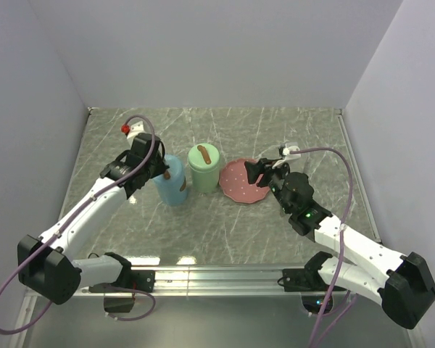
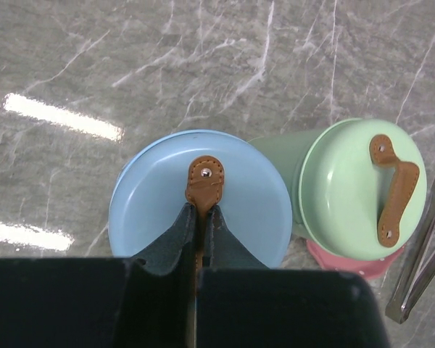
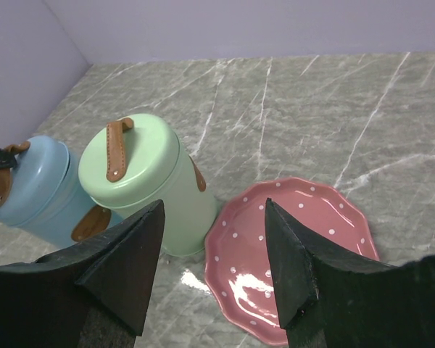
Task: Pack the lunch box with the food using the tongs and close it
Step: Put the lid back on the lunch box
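Observation:
The lunch box shows as two round tins with brown strap handles, a blue tin and a green tin, both lidded and standing side by side. My left gripper is shut on the strap handle of the blue lid. The grey tongs lie on the table right of the pink plate. My right gripper hangs open and empty over the pink plate. No food is in view.
The pink dotted plate touches the green tin's right side and lies bare. Grey marble tabletop stretches in front of the tins. White walls close the table at the back and both sides.

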You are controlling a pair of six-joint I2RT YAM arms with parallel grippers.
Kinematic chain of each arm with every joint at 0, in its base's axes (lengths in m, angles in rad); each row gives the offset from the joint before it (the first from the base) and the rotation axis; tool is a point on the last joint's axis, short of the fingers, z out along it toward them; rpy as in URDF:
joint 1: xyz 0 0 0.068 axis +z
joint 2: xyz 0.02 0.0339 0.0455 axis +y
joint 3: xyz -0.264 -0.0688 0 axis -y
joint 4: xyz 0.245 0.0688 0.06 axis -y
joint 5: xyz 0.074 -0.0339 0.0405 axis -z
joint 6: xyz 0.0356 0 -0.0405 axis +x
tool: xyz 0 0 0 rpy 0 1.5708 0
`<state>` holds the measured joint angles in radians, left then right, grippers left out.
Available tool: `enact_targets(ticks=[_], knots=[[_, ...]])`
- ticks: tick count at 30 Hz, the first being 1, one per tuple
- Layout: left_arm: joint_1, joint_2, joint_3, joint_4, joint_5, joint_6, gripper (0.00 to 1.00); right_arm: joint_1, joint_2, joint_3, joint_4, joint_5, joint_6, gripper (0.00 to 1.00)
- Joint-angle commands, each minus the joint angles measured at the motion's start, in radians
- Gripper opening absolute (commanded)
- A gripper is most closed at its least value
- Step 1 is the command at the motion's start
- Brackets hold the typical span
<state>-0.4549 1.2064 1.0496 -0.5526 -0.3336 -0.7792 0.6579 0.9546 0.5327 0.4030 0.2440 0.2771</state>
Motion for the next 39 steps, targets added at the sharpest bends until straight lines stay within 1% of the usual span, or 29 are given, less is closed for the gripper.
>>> enact_targets(ticks=[1,7,13,24,31,37,38,39], knots=[[0.019,0.025,-0.005,0.059,0.025,0.018,0.00,-0.009,-0.013,-0.004,0.036,0.001,0.010,0.65],[0.021,0.058,0.033,0.075,0.038,0.031,0.00,-0.009,0.001,0.001,0.039,-0.003,0.010,0.65],[0.019,0.087,0.078,0.031,0.016,0.049,0.00,-0.011,0.013,0.004,0.043,-0.008,0.011,0.65],[0.016,0.111,-0.039,0.094,0.024,0.031,0.00,-0.017,0.032,0.004,0.046,-0.017,0.014,0.64],[0.004,0.108,-0.045,0.097,0.008,0.047,0.00,-0.017,0.050,0.013,0.046,-0.023,0.020,0.64],[-0.010,0.058,-0.039,0.091,-0.004,0.063,0.00,-0.018,0.062,0.023,0.046,-0.034,0.024,0.65],[-0.011,0.050,-0.039,0.089,-0.005,0.064,0.02,-0.017,0.067,0.023,0.046,-0.035,0.024,0.65],[-0.011,0.044,-0.039,0.089,-0.007,0.066,0.06,-0.018,0.067,0.024,0.046,-0.035,0.024,0.65]])
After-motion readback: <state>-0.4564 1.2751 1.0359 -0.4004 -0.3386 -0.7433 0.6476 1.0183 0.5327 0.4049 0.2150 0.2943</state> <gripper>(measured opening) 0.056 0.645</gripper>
